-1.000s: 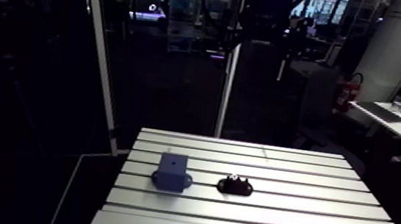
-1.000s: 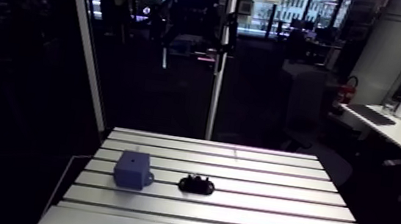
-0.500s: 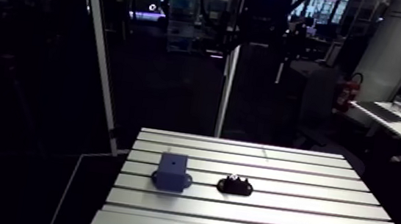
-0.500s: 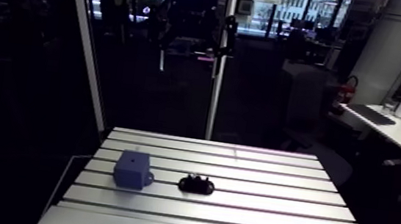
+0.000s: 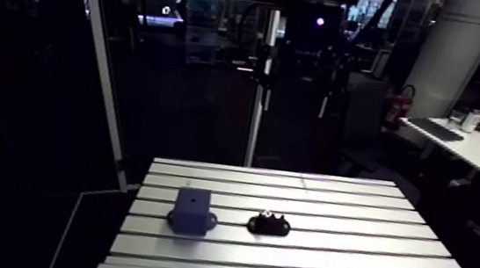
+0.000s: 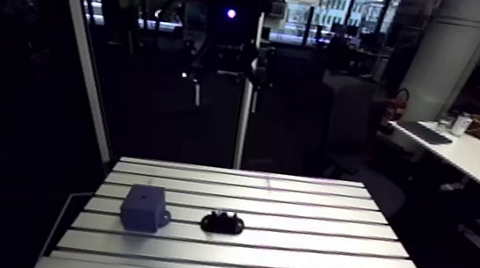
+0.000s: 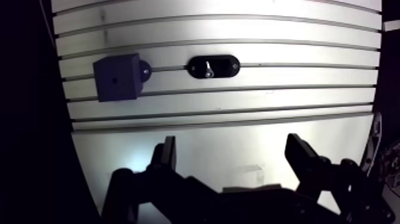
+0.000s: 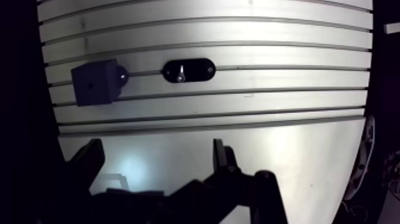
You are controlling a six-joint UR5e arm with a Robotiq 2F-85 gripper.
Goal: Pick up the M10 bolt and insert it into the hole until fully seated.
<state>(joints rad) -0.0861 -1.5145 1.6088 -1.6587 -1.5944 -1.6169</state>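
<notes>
The arm's wrist (image 5: 316, 17) hangs down well above the far edge of the surface (image 5: 344, 247), high and clear of everything on it. The surface is slotted metal, its grooves running from left edge to right edge, with a plain strip along the near edge.

Toward the left edge sits a blue block (image 7: 117, 77) with a small dark hole (image 7: 113, 78) in its top face. Near it, toward the middle and on the same groove, lies a black oval holder (image 7: 228, 66). The small silvery bolt (image 7: 208, 67) rests in the holder's centre.

In the wrist view the gripper (image 7: 232, 143) is spread wide over the plain near strip, holding and touching nothing, well apart from block and holder.
</notes>
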